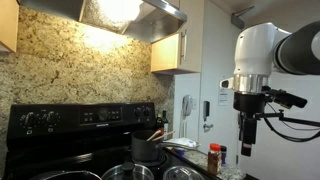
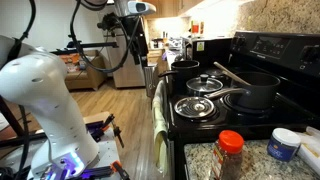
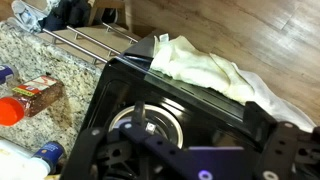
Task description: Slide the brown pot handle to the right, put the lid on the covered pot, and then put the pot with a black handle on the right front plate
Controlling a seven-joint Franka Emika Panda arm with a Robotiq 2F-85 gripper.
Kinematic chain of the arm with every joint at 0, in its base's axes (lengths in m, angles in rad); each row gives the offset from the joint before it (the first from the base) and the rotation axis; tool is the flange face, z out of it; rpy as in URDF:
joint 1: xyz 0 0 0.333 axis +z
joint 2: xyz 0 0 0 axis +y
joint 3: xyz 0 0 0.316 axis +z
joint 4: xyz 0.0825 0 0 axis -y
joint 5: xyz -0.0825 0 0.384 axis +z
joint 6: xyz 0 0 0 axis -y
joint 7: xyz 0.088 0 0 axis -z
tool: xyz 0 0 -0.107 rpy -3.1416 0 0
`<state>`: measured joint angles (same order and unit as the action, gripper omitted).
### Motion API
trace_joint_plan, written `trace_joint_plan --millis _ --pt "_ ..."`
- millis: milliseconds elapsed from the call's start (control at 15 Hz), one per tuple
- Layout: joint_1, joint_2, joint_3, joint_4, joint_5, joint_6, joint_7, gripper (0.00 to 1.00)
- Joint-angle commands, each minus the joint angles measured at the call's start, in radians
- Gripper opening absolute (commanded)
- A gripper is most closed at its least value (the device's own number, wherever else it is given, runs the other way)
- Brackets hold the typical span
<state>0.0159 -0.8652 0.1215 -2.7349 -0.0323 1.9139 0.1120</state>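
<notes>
Wrist view: the gripper (image 3: 175, 128) is seen with jaws spread and nothing held, high above the front corner of the stove (image 3: 125, 88). The brown pot handle (image 2: 231, 74) is found right of centre in an exterior view, slanting up-left just beyond the lid (image 2: 203, 82); it is judged stiff and light, best pushed sideways near its free end. The arm (image 1: 262, 50) is held high at the frame's right, wrist pointed down.
</notes>
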Motion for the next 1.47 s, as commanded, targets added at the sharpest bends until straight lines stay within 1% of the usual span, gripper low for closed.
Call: trace_joint_plan --millis 0,267,400,533,667,933,1067,1200,1267,1400 --pt "0.008 0.001 -0.007 0.002 -0.005 -0.002 0.005 1.0" --pt "0.008 0.001 -0.007 0.002 -0.005 -0.002 0.005 1.0" --pt "-0.003 0.03 -0.018 0.017 -0.008 0.052 0.003 1.0" --pt "-0.025 0.076 -0.026 0.037 -0.007 0.118 0.028 1.0" --pt "-0.043 0.13 -0.046 0.054 0.0 0.19 0.045 1.0" --pt "-0.099 0.274 -0.088 0.092 0.012 0.316 0.087 1.0" --pt "-0.101 0.358 -0.12 0.123 0.034 0.365 0.075 1.0" --pt "-0.098 0.442 -0.135 0.159 0.05 0.404 0.074 1.0" --pt "-0.096 0.486 -0.14 0.179 0.05 0.427 0.069 1.0" --pt "-0.096 0.561 -0.138 0.22 0.036 0.436 0.072 1.0"
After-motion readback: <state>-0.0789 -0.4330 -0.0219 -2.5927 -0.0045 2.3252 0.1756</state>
